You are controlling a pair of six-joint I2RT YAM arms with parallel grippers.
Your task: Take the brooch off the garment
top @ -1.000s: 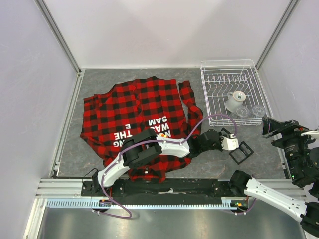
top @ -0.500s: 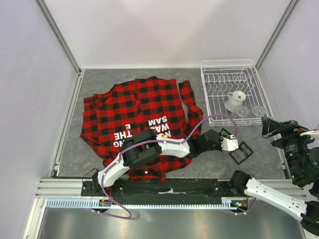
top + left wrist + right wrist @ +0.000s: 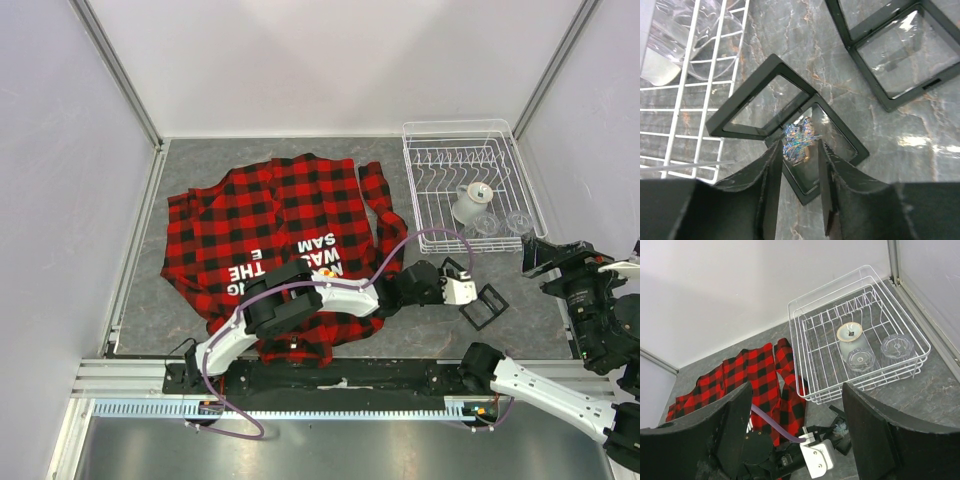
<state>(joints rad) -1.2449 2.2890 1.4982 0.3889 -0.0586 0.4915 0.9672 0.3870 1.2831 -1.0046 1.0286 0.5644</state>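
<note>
The red-and-black plaid garment (image 3: 270, 220) with white lettering lies spread on the left of the table; it also shows in the right wrist view (image 3: 745, 375). A yellow, orange and red flower pin shows on the garment, beside my left arm. My left gripper (image 3: 800, 146) reaches right of the garment, over an open black frame box (image 3: 765, 100). Its jaws are a little apart. A small iridescent silver-blue ornament (image 3: 799, 140) sits at the fingertips on the box's clear film. It touches the left finger; a gap shows by the right finger. My right gripper (image 3: 797, 386) is wide open and empty, held high at the far right (image 3: 548, 258).
A white wire dish rack (image 3: 470, 150) stands at the back right with a white cup (image 3: 472, 200) and two clear glasses (image 3: 485, 225) in it. Its edge is close on the left in the left wrist view (image 3: 685, 100). A second black frame box (image 3: 900, 55) lies beside the first.
My left wrist has shifted very slightly at the black box. My right gripper has drifted a little to the left. The garment has not moved.
</note>
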